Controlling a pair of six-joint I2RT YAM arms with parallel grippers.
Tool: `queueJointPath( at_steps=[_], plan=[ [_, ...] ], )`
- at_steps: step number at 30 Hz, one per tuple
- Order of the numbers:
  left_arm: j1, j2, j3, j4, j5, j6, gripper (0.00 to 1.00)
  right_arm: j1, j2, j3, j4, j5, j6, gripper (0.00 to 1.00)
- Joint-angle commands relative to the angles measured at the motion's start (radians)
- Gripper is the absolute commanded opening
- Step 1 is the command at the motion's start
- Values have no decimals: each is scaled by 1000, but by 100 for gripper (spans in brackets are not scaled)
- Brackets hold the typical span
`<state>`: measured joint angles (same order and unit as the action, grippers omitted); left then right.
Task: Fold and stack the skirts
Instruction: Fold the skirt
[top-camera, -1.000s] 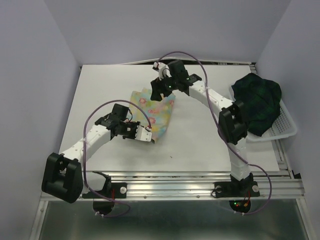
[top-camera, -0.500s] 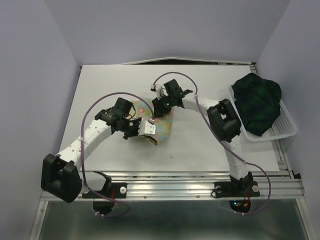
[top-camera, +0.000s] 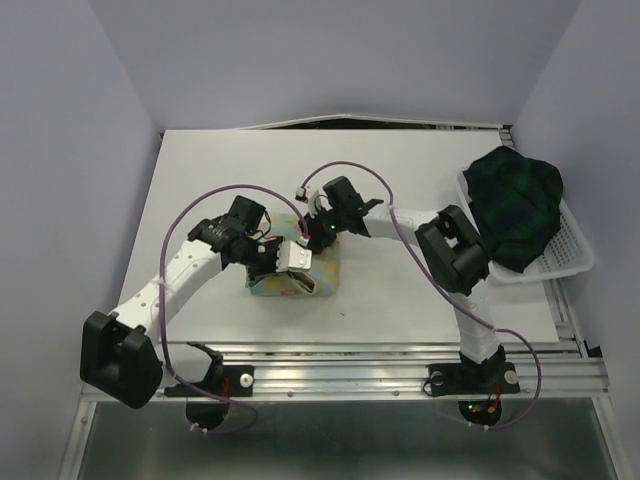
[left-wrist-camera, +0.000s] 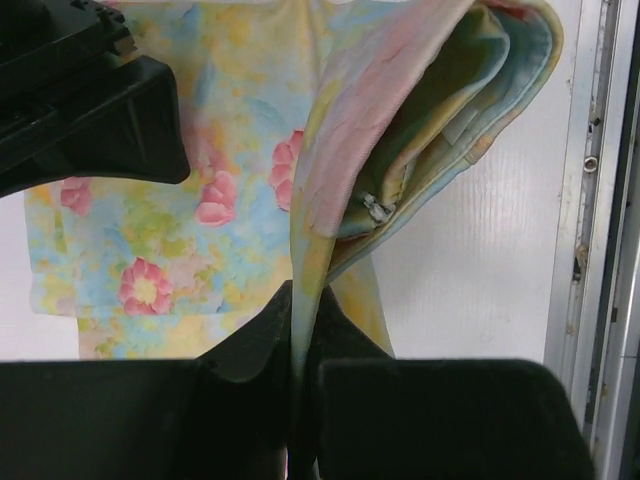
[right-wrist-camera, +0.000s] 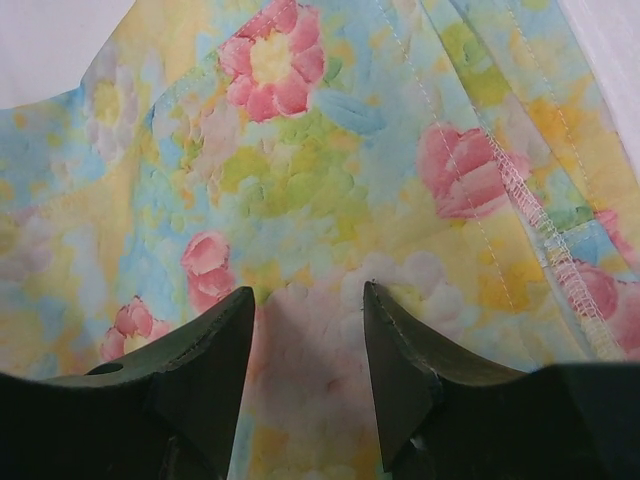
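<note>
The pale yellow floral skirt (top-camera: 322, 275) lies bunched at the table's middle, partly under both grippers. My left gripper (top-camera: 288, 258) is shut on a lifted fold of that skirt (left-wrist-camera: 340, 150), which hangs doubled over between the jaws (left-wrist-camera: 300, 300). The rest of the floral skirt lies flat beneath it. My right gripper (top-camera: 319, 234) hovers low over the floral cloth (right-wrist-camera: 300, 150), its jaws (right-wrist-camera: 308, 295) open with only flat fabric below them. The dark green-and-navy plaid skirt (top-camera: 515, 200) sits heaped in the basket at the right.
The white mesh basket (top-camera: 565, 262) stands at the table's right edge. The white table (top-camera: 200, 170) ends in a metal rail (left-wrist-camera: 590, 200) on the near side. The right gripper's black body (left-wrist-camera: 90, 110) is close beside my left gripper.
The left gripper has lifted the skirt's edge a little higher, doubling the cloth over. The right gripper has come from the skirt's far edge to its middle, jaws narrower.
</note>
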<state>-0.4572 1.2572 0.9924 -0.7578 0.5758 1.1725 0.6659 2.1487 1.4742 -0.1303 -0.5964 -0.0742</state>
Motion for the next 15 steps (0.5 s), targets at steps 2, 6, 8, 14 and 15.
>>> queueJointPath(
  at_steps=[2, 6, 8, 14, 15],
  plan=[
    [-35, -131, -208, 33, -42, 134, 0, 17, -23, 62, -50, 111, -24, 52],
    [-43, -218, -369, 121, -137, 208, 0, 17, 37, 132, -121, 220, -64, 51],
    [-44, -225, -391, 129, -136, 222, 0, 17, 46, 150, -138, 215, -62, 52],
    [-44, -205, -379, 97, -79, 197, 0, 6, -1, 230, -134, 147, -26, 54],
    [-44, -208, -377, 92, -67, 196, 0, -6, -10, 241, -134, 135, -19, 54]
  ],
)
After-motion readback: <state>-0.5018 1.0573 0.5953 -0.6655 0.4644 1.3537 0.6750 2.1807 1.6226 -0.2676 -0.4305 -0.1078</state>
